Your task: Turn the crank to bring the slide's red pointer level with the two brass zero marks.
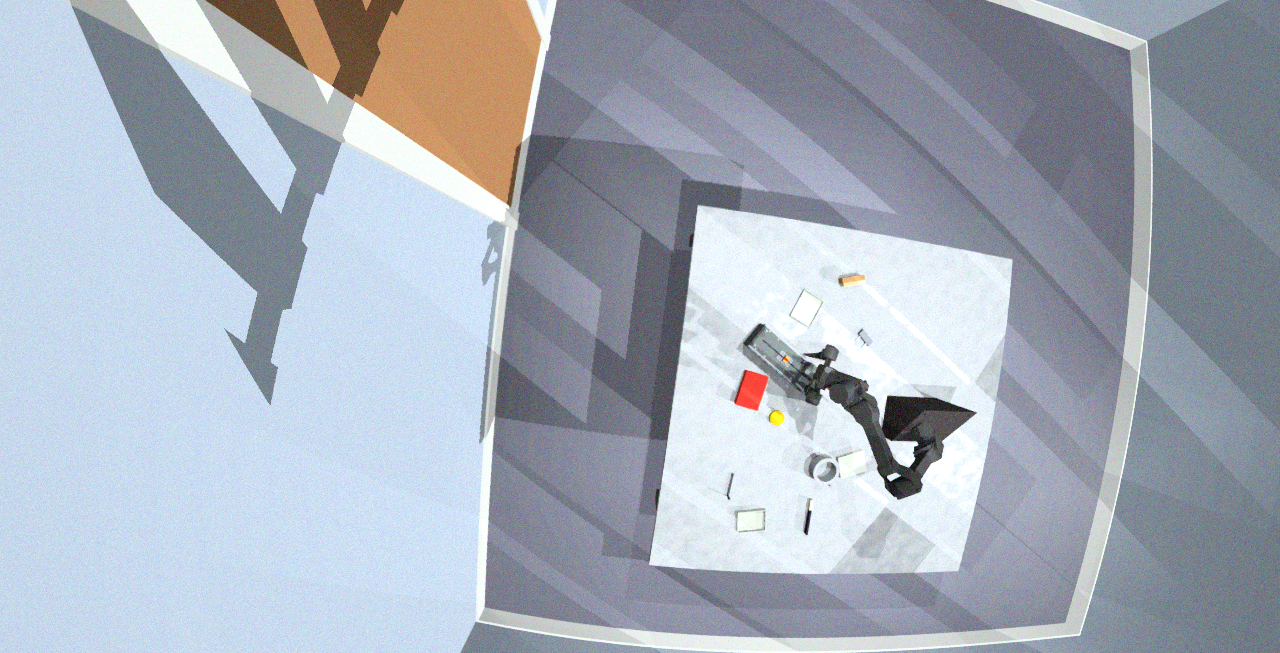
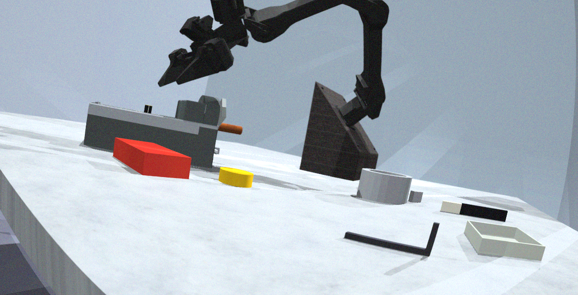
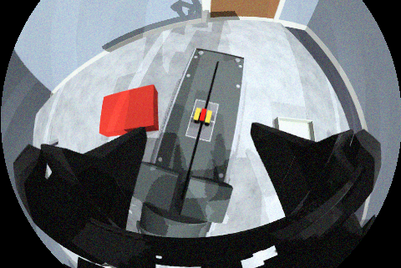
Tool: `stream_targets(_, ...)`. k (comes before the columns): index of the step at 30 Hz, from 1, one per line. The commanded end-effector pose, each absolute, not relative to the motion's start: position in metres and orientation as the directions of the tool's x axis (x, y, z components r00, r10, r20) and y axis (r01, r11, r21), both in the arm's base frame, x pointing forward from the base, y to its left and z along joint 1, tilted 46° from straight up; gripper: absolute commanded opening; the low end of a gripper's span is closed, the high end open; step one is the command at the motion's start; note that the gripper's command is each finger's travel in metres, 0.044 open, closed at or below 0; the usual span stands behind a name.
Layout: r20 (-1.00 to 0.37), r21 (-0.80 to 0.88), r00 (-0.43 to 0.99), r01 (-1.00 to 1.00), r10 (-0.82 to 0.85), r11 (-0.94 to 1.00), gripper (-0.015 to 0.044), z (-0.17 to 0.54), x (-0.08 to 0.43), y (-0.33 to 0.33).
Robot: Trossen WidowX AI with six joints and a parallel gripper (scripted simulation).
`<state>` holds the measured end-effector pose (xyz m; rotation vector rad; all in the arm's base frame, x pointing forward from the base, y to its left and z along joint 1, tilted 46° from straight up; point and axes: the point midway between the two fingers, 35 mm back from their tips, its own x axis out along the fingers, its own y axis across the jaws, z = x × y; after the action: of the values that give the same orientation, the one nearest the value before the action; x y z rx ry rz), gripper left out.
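Note:
The grey machine has a slotted top. In the wrist view, the slide's red pointer sits between the left brass mark and the right brass mark. It looks about level with them; a very small offset cannot be ruled out. The crank's orange handle sticks out at the machine's end, low beside the round housing, and is hidden in the wrist view. My gripper is open and empty, raised above the machine and clear of the handle.
A red block and a yellow disc lie beside the machine. A pale tray lies on its other side. A grey cup, black L-shaped bar and another tray stand farther off.

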<state>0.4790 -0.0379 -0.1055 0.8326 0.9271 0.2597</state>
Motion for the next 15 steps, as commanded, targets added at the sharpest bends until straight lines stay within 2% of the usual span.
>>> stream_targets(1,-0.602,0.73,0.596,0.142,0.531,0.669,0.0414,-0.1055,0.479,-0.038)
stream_targets(15,-0.602,0.73,0.596,0.142,0.531,0.669,0.0046,-0.1055,0.479,-0.038)
